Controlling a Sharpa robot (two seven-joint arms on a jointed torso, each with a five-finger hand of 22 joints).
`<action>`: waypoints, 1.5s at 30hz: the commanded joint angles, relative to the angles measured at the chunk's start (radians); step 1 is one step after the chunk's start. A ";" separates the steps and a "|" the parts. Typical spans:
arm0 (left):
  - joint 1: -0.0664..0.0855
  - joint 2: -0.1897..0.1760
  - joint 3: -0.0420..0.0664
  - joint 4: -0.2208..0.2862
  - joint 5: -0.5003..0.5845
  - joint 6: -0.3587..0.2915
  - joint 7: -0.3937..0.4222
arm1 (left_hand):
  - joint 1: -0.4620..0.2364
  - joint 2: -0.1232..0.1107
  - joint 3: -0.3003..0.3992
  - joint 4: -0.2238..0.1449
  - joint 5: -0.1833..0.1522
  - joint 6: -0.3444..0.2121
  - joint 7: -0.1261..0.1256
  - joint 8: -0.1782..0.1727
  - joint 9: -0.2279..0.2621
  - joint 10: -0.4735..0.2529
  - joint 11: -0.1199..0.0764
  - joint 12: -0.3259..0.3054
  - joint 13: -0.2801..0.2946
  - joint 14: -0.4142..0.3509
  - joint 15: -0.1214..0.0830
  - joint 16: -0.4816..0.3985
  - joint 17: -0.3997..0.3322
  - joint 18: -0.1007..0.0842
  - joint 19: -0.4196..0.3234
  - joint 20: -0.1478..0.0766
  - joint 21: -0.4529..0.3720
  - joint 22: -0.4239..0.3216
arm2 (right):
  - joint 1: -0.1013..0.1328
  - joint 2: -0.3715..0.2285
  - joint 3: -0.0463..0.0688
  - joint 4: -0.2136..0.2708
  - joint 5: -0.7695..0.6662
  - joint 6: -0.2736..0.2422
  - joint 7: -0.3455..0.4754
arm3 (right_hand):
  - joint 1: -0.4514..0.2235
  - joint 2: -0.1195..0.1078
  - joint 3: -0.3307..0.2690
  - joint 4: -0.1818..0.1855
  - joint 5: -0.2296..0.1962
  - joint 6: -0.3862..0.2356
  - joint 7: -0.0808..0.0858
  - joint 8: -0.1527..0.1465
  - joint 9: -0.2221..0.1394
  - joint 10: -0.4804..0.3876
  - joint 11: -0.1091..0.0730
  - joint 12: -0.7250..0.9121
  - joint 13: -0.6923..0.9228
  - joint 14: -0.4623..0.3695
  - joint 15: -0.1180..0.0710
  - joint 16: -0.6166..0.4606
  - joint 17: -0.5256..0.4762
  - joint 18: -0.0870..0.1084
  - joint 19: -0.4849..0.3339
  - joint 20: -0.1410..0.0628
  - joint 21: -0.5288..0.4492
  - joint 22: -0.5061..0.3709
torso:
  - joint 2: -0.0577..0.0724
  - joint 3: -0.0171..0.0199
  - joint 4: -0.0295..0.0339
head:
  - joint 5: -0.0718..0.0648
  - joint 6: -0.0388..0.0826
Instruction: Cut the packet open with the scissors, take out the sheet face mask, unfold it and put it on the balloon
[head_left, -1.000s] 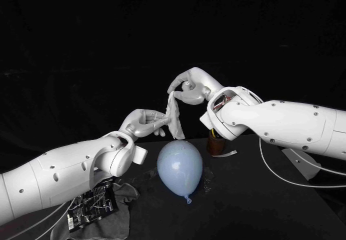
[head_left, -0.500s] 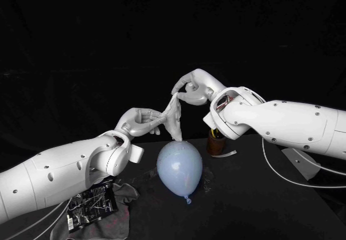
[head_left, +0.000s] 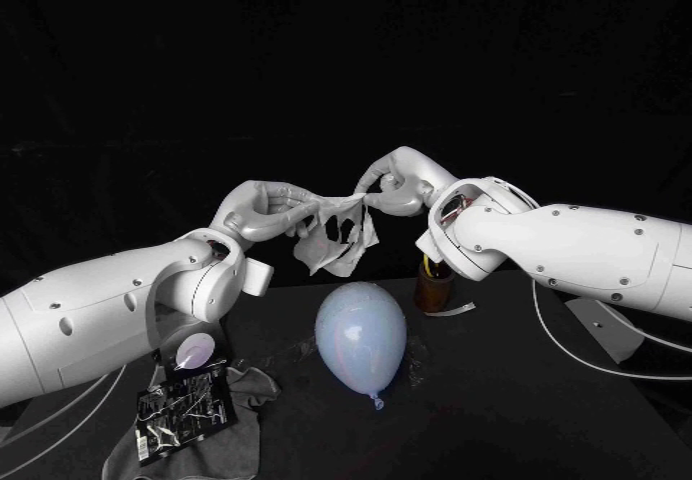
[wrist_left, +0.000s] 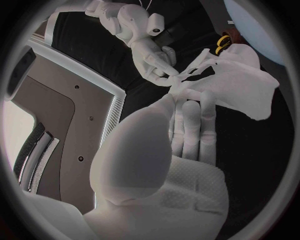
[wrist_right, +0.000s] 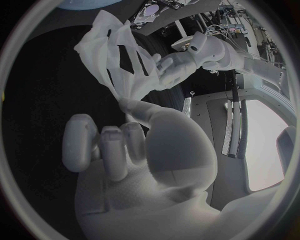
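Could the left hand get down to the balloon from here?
Probably yes: open air lies between the left hand and the balloon below, though it and the right hand hold the sheet mask.

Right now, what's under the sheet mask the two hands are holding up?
The balloon lies on the black table below the sheet mask, with a gap showing between them. The left hand and right hand pinch its top edge; nothing underneath is covered.
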 joint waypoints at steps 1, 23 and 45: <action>0.022 0.001 0.001 0.005 -0.017 0.086 0.001 | -0.008 -0.005 0.013 -0.005 0.003 -0.005 0.001 0.004 0.072 0.004 0.003 0.007 0.002 -0.007 0.000 0.004 -0.003 0.020 -0.010 0.000 0.006 0.002 | -0.001 0.000 0.000 -0.001 -0.037 0.042 -0.024 | 0.005 -0.006 0.003 -0.004 -0.001 0.007 -0.002 0.005 0.001 0.040 -0.001 0.006 0.143 0.106 -0.009 0.003 0.263 -0.012 0.003 -0.003 -0.001 0.178 | 0.000 -0.0002 -0.0003 | 0.004 0.002; 0.079 0.007 0.001 -0.082 -0.159 0.212 -0.123 | -0.133 -0.022 0.178 -0.085 0.003 -0.046 0.014 0.030 0.146 0.000 0.028 -0.039 -0.020 -0.235 0.036 0.014 0.010 0.022 -0.082 0.037 0.036 0.049 | -0.002 -0.038 -0.001 0.034 -0.035 0.068 -0.012 | 0.004 -0.007 0.003 -0.004 -0.003 0.007 -0.002 0.004 0.001 0.039 -0.001 0.005 0.142 0.106 -0.009 0.003 0.263 -0.011 0.000 -0.003 -0.006 0.176 | 0.000 0.0004 -0.0003 | -0.003 0.004; 0.080 0.009 0.000 -0.097 -0.154 0.193 -0.140 | -0.199 -0.034 0.255 -0.113 0.003 -0.054 0.008 0.028 0.211 0.122 0.011 -0.132 -0.043 0.001 0.013 0.146 0.288 0.023 -0.014 0.010 0.133 0.103 | 0.045 -0.053 0.003 0.065 -0.318 0.296 -0.100 | 0.003 -0.011 0.001 -0.003 -0.007 0.009 -0.003 0.005 0.001 0.044 -0.002 0.013 0.149 0.106 -0.008 0.003 0.263 -0.014 0.008 -0.004 0.006 0.180 | 0.002 -0.0016 0.0005 | -0.009 0.012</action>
